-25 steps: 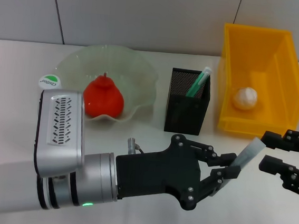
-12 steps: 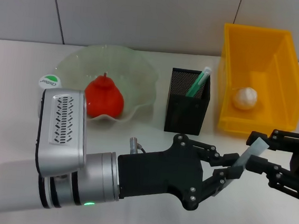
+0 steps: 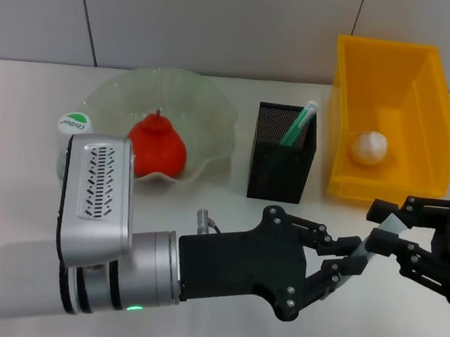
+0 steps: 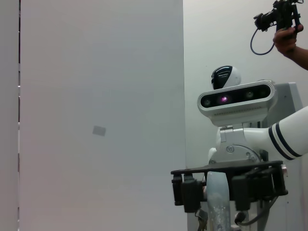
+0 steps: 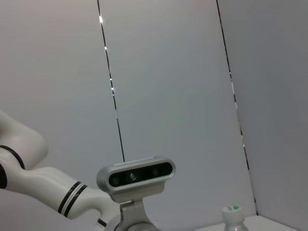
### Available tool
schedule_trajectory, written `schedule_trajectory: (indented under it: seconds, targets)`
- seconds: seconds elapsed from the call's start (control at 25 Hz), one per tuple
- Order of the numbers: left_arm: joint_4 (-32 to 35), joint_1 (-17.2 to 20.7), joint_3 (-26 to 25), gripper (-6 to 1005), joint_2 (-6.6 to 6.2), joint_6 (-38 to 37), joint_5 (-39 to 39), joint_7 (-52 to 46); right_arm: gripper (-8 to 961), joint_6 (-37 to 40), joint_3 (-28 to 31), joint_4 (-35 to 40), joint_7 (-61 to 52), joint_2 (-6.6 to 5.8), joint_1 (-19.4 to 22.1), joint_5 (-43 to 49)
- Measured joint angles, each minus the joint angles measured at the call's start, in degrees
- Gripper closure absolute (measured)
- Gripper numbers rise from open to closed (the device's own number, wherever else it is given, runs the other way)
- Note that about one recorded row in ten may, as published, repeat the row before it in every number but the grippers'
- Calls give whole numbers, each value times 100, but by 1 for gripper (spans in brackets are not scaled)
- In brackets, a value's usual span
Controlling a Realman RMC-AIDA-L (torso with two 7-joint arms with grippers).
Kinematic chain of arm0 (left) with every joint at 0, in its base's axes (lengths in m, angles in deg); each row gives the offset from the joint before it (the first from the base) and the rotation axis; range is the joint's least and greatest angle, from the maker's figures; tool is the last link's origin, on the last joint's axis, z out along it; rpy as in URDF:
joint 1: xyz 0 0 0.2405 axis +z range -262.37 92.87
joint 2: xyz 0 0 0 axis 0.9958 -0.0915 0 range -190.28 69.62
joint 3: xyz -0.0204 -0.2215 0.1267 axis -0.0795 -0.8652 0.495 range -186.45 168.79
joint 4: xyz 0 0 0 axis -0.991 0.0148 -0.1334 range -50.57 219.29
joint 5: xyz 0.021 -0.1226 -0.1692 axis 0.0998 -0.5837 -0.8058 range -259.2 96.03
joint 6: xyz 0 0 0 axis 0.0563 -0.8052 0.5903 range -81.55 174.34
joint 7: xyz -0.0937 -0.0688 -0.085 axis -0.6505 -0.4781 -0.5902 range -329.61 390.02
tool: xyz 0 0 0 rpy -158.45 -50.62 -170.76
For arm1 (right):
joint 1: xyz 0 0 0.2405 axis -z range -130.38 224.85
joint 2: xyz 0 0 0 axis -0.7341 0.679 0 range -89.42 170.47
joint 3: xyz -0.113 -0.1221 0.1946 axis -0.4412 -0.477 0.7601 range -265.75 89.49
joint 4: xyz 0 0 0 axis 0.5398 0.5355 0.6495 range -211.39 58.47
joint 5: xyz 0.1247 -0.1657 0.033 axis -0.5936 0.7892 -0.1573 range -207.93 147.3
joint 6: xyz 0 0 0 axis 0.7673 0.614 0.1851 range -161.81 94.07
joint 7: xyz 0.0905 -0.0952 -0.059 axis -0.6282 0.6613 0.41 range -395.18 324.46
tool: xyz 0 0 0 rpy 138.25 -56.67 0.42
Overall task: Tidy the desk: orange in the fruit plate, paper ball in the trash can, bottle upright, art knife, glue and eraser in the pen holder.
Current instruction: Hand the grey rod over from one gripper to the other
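The left gripper [image 3: 345, 264] has its fingers [image 3: 353, 266] closed on one end of a pale grey-blue art knife [image 3: 381, 234], while the right gripper [image 3: 394, 233] has its fingers [image 3: 387, 209] around the other end, above the white counter [image 3: 229, 209] in front of the yellow trash can [image 3: 383, 184] holding the paper ball [image 3: 369, 147]. The black mesh pen holder [image 3: 281, 162] stands between the trash can and the glass fruit plate [image 3: 205, 127].

White desk [image 3: 205, 206] runs to grey panelled wall [image 3: 223, 25] behind. Wall panels [image 5: 168, 86] split by thin dark seams. Person's hand [image 4: 288, 41] holds black cabled device [image 4: 279, 17] in upper corner.
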Motion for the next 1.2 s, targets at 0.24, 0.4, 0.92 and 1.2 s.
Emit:
schedule_trajectory:
  seconds: [0.24,0.4,0.92,1.2]
  targets:
    - [0,0,-24,780,-1,1,0,-21,694,-59,0,9,-34,14,-47,118]
    - [4,0,-27,776,-1,0,1,-23,720,-61,1,-1,-34,16,-46,130]
    - [26,61,-38,765,9,17,1,-92,795,172,18,-147,67,14,14,102]
    - [19,45,-82,701,19,56,313,-72,796,245,84,-146,92,19,29,77]
